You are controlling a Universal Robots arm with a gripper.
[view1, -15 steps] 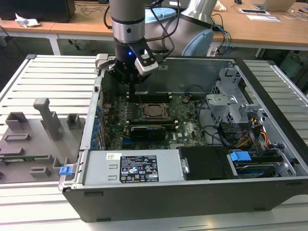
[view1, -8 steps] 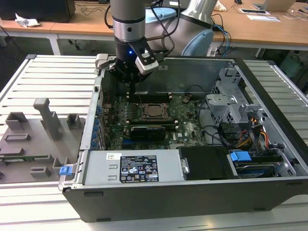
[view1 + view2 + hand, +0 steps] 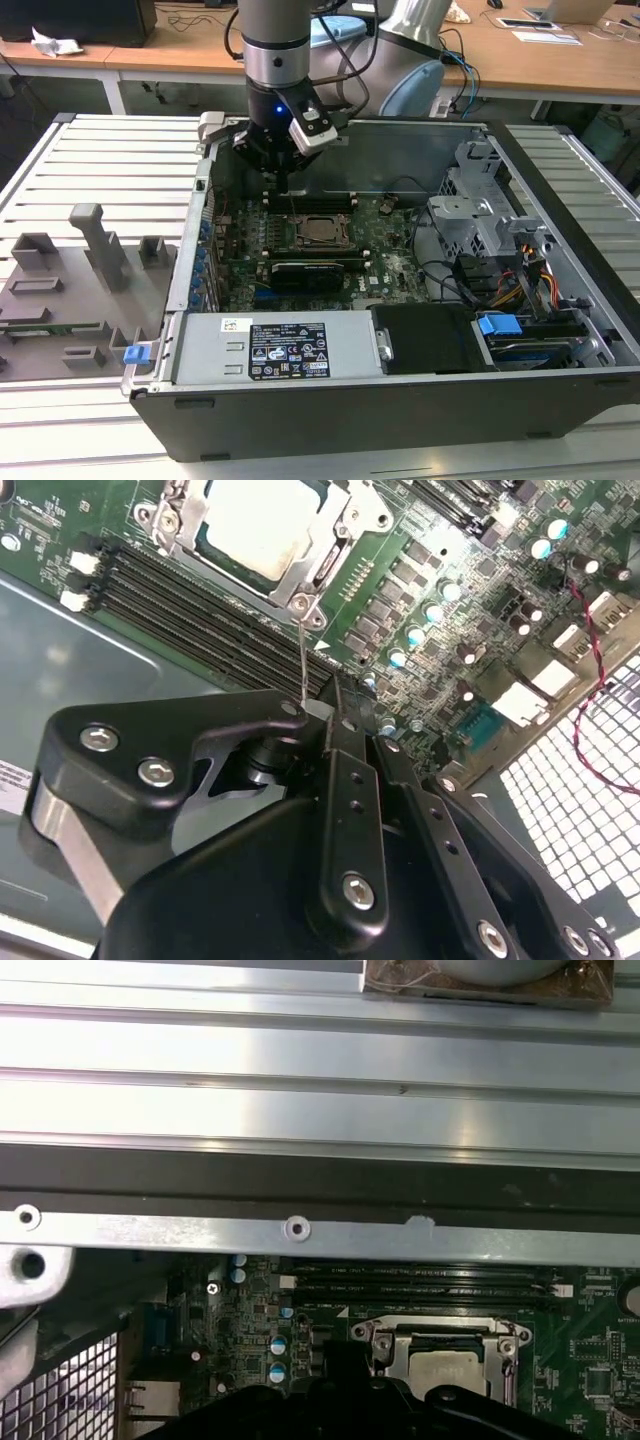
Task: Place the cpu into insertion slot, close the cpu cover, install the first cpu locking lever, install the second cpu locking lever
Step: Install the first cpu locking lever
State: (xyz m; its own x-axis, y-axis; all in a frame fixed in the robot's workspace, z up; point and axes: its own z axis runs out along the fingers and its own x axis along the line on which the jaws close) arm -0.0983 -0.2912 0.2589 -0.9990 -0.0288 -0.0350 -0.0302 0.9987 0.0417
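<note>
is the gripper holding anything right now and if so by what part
The gripper appears shut on the free end of a thin wire locking lever, which runs from the corner of the cpu cover to the fingertips. The cpu sits under the cover.

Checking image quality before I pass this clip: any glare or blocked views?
Second wrist view: glare washes out the cpu top, and the gripper body blocks the foreground. First wrist view: bright reflections streak the ribbed table. Exterior view: evenly lit.
</note>
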